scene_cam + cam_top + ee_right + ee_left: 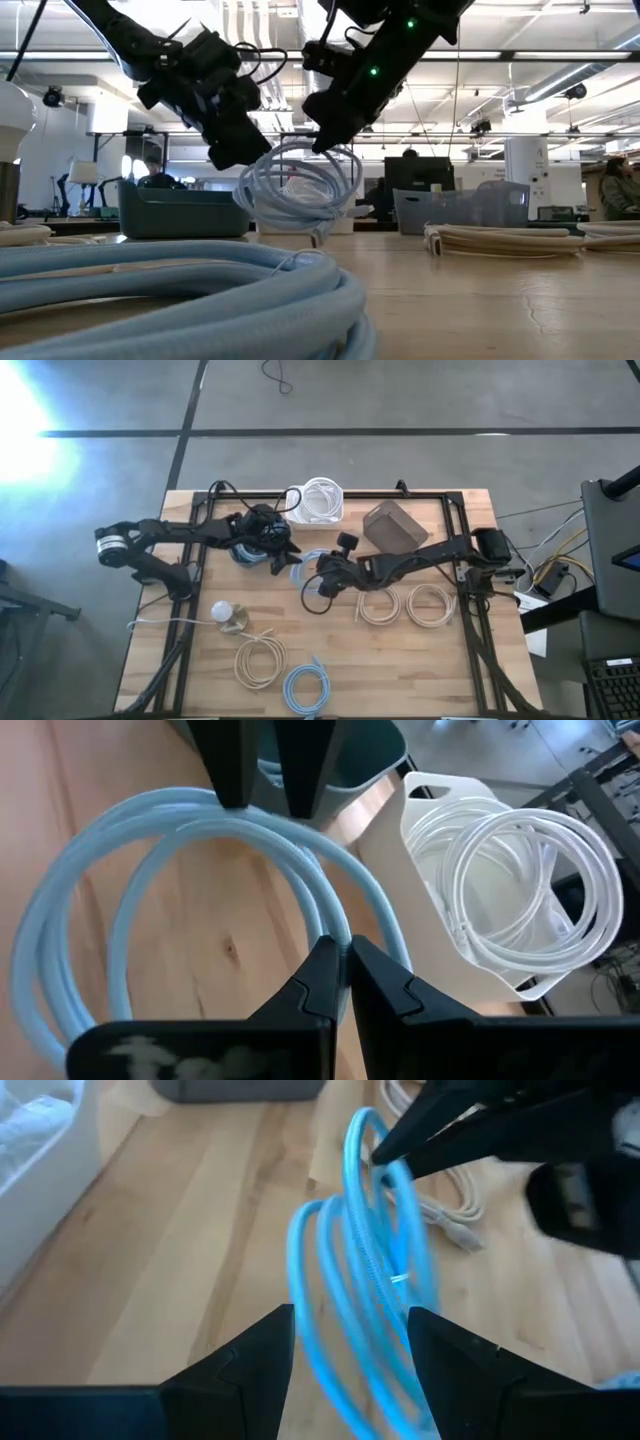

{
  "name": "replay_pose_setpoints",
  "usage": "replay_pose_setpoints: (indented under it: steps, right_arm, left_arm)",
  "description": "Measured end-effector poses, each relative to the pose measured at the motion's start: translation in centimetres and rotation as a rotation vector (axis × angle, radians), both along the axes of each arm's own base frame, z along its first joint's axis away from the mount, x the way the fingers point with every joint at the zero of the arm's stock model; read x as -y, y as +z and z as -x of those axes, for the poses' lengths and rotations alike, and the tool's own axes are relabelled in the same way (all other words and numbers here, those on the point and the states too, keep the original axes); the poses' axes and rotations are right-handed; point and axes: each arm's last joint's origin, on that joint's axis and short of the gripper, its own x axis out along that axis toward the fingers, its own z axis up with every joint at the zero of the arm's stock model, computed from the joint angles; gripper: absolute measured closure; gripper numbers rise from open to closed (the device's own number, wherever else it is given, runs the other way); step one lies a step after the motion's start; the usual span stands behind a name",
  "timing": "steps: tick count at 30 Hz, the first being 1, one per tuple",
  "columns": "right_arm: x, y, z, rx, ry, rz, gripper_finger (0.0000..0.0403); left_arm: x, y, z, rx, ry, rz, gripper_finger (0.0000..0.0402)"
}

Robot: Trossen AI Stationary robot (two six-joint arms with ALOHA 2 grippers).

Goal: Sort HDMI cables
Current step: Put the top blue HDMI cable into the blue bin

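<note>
grippers share one light blue coiled hdmi cable [300,190] mid-table: i see right gripper [345,960] pinched shut on it, left gripper [350,1342] open astride it.

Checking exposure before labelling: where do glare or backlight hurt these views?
High view: strong glare washes out the floor at the picture's upper left, while the table is evenly lit. Low view: ceiling lights behind the scene backlight both arms into silhouettes, though the lifted light blue cable reads clearly.
</note>
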Motion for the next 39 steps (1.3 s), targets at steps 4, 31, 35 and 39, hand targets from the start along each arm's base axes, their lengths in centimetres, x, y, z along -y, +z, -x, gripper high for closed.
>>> replay_pose_setpoints:
  steps: [4, 31, 35, 39]
  right_arm:
    - [0.0, -0.3, 0.1, -0.009, -0.003, -0.002, 0.039]
    - [4.1, 3.8, -2.5, 0.389, -0.085, 0.049, 0.039]
    - [3.7, 3.8, -2.4, 0.351, -0.065, 0.091, 0.039]
    - [3.1, 4.1, -1.9, 0.276, -0.141, 0.214, 0.039]
  left_arm:
    - [0.2, 0.4, 0.1, 0.02, -0.024, 0.012, 0.02]
    - [2.8, 8.6, 8.5, 0.097, 0.23, -0.239, 0.02]
    - [2.9, 7.5, 8.5, 0.066, 0.236, -0.186, 0.02]
    - [3.0, 6.9, 8.7, 0.036, 0.243, -0.165, 0.02]
